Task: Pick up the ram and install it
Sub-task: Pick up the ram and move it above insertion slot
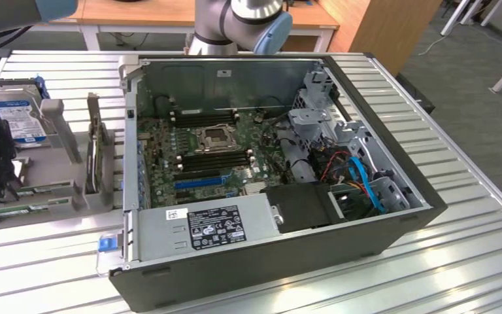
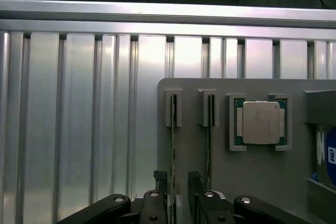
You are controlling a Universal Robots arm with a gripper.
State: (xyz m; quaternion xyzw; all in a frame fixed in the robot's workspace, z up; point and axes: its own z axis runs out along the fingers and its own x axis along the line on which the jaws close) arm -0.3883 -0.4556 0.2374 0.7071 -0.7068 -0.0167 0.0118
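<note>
I can read little writing here. The hard drive (image 1: 20,121) has a blue and white label. The power supply (image 1: 216,226) inside the computer case (image 1: 391,229) has a black label and a white sticker. The print on all of them is too small for me to read. The processor (image 2: 261,123) shows a plain metal lid.

In the wrist view the ram (image 2: 173,145) stands on its edge in a slot of the grey holder (image 2: 252,182). A second stick (image 2: 209,140) stands in the slot just beside it. My jaws are a little open and stand on both sides of the ram. One of my fingers (image 2: 159,195) is close against it and a gap shows before the other finger, so I grip nothing.

In the exterior view the holder lies on the slatted metal surface (image 1: 460,261), at the exterior view's left of the open case. A dark card (image 1: 99,154) stands upright between the drive and the case. The black memory slots (image 1: 219,159) lie beside the processor socket (image 1: 212,137) on the motherboard (image 1: 159,176). The ram's slot is near the holder's edge, and open surface lies beyond that edge.
</note>
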